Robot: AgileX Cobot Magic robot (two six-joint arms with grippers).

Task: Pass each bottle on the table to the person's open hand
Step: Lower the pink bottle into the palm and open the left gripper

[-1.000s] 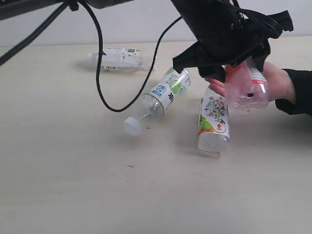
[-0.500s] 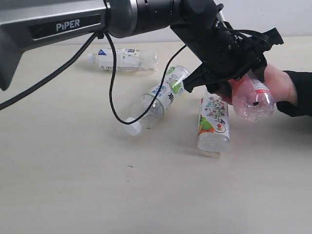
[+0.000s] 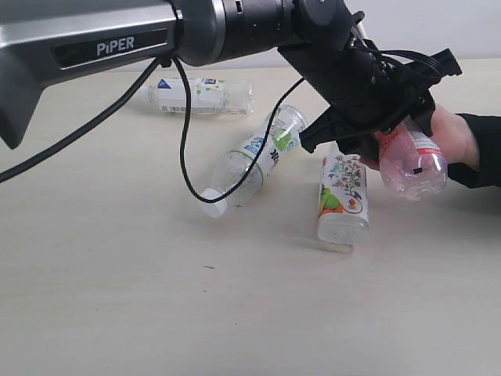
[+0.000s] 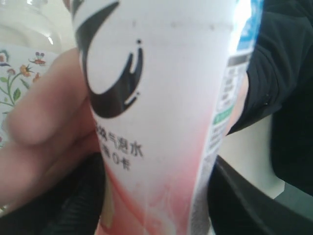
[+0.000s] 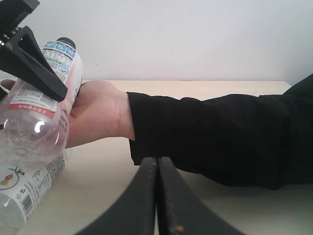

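Observation:
My left gripper point(image 3: 385, 129) is shut on the pink-red bottle point(image 3: 412, 162), holding it tilted against the person's open hand point(image 3: 452, 133) at the right. Up close, the bottle point(image 4: 156, 122) fills the left wrist view between the jaws of the gripper point(image 4: 156, 196), with the hand's fingers point(image 4: 44, 112) touching its side. Three bottles lie on the table point(image 3: 117, 298): green-white point(image 3: 262, 149), floral point(image 3: 342, 196), and white-blue point(image 3: 200, 95) at the back. My right gripper point(image 5: 157, 164) is shut and empty, low over the table near the black sleeve point(image 5: 220, 137).
A black cable point(image 3: 182, 133) loops down from the left arm over the table near the green-white bottle. The person's forearm point(image 3: 477, 149) comes in from the right edge. The floral bottle point(image 5: 29, 191) lies just below the hand point(image 5: 98, 112).
The left arm has come lower and carried the pink-red bottle a little right and down, further onto the palm. The hand and the lying bottles have stayed put.

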